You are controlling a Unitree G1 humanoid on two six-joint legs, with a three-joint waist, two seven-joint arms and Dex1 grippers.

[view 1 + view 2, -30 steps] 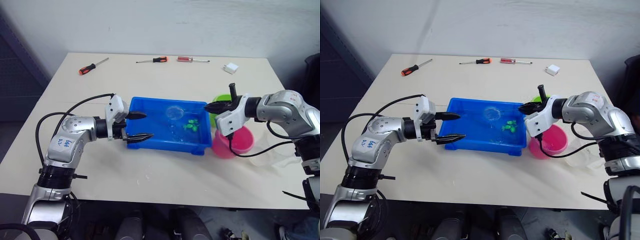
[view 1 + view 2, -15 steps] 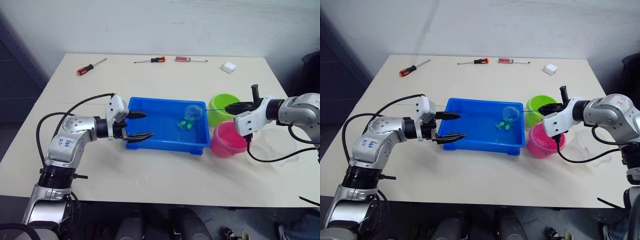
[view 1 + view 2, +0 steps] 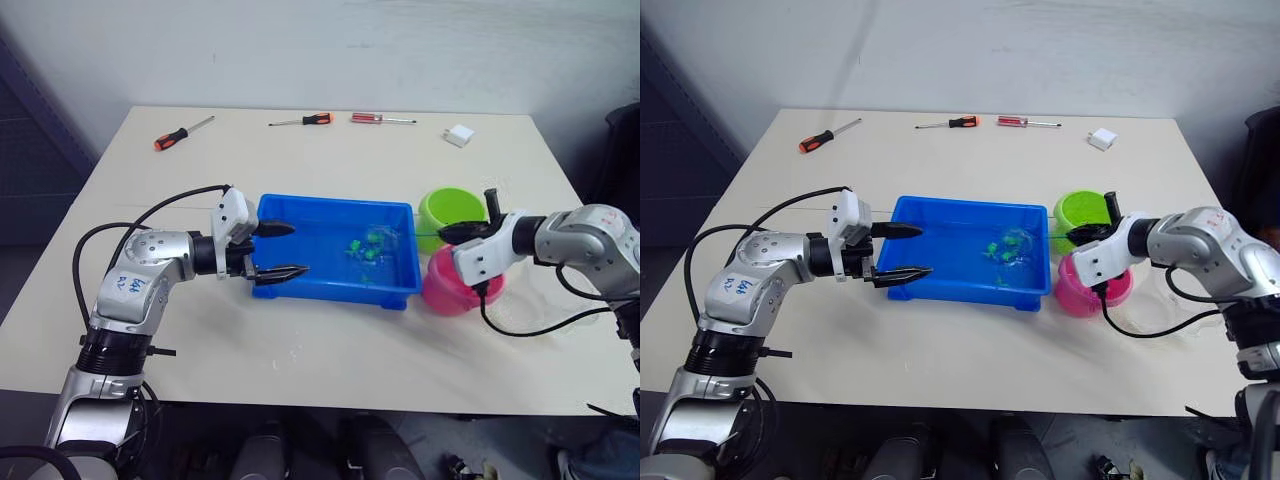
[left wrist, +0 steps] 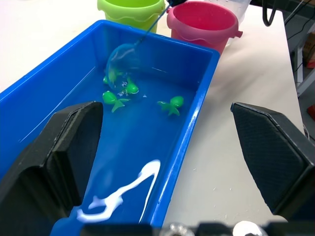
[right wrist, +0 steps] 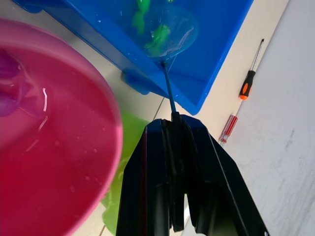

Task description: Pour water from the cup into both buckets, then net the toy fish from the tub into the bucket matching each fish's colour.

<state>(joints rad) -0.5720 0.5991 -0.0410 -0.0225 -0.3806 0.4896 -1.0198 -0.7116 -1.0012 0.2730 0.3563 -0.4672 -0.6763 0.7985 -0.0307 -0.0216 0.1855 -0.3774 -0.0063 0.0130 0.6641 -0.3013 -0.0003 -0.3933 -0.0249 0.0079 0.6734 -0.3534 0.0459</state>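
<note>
Right gripper [image 3: 452, 232], clamped on the net [image 4: 122, 58] handle, is drawn back toward the tub [image 3: 300, 290]; hoop re-dipped among green fish [image 4: 171, 104]. Netting continues.

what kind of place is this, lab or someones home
Most likely a lab or workshop test bench, not a home: a plain pale table against a bare wall, three screwdrivers lying at its far edge, and a play setup of a blue tub and two small buckets.
</note>
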